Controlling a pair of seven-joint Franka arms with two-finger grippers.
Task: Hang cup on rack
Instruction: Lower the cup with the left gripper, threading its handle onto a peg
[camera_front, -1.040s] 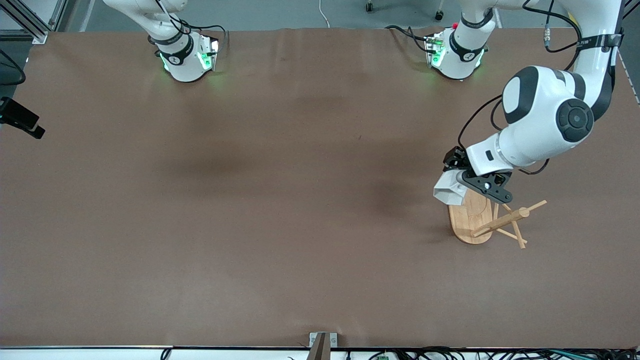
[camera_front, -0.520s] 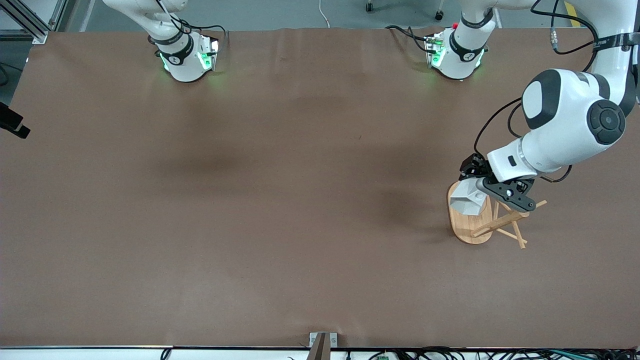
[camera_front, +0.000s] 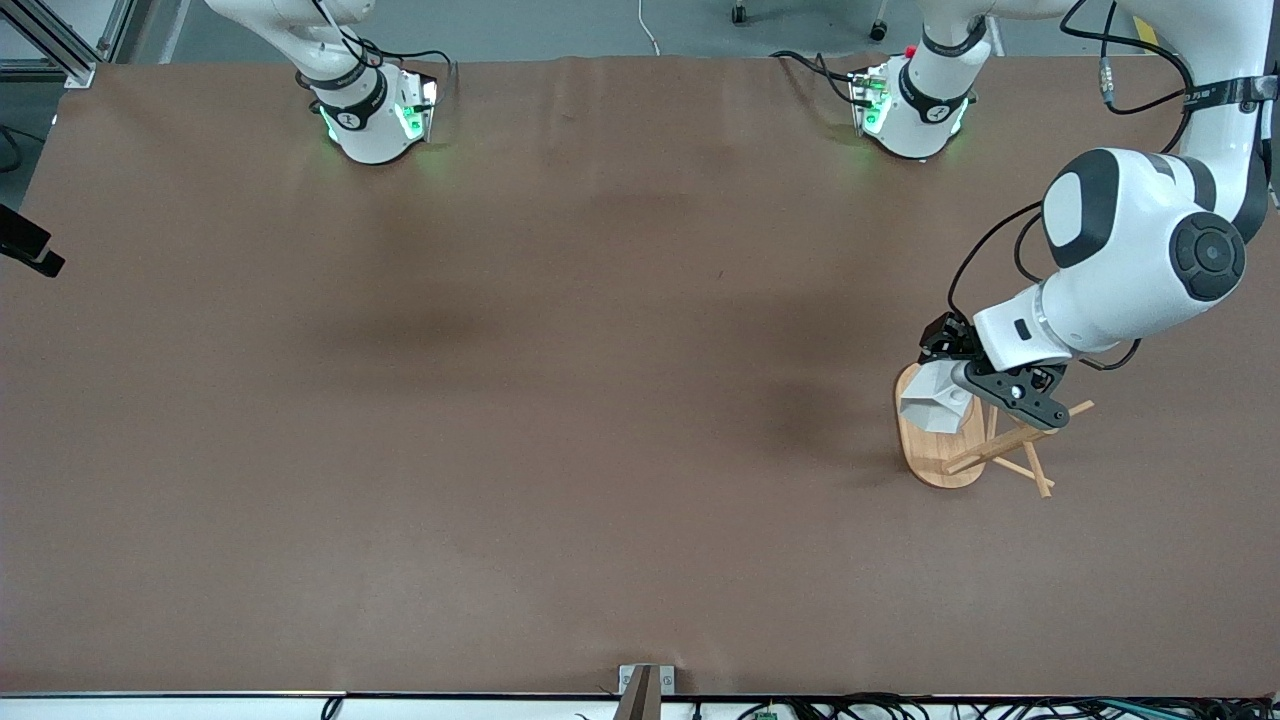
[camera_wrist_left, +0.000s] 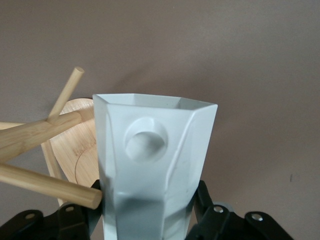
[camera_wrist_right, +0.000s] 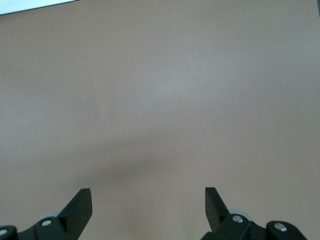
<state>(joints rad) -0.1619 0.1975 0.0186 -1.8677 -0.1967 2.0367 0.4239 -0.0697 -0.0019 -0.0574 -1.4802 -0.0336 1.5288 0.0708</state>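
Cup (camera_front: 932, 404) in the left claw (camera_front: 968, 388) is what we see first: the claw is clamped on the small white faceted cup and holds it in the air over the rack (camera_front: 975, 437), above the oval wooden base. In the left wrist view the cup (camera_wrist_left: 152, 165) sits between the black fingers (camera_wrist_left: 75, 220), its side with the round dimple turned toward the camera and its angular rim pointing away. A peg of the rack (camera_wrist_left: 47, 182) ends just beside the cup's side (we cannot tell whether the two touch), and more pegs and part of the bamboo base show next to it.

We see the rack standing on the brown table (camera_front: 560, 400) at the left arm's end, its thin pegs fanning out from the central post.

We can read no brand or label on the cup or the rack; a faint ring is marked in the base, but no lettering can be made out.

We find the right claw (camera_wrist_right: 148, 207) only in its own wrist view, its two fingers spread apart with nothing between them, over bare table; that arm waits.
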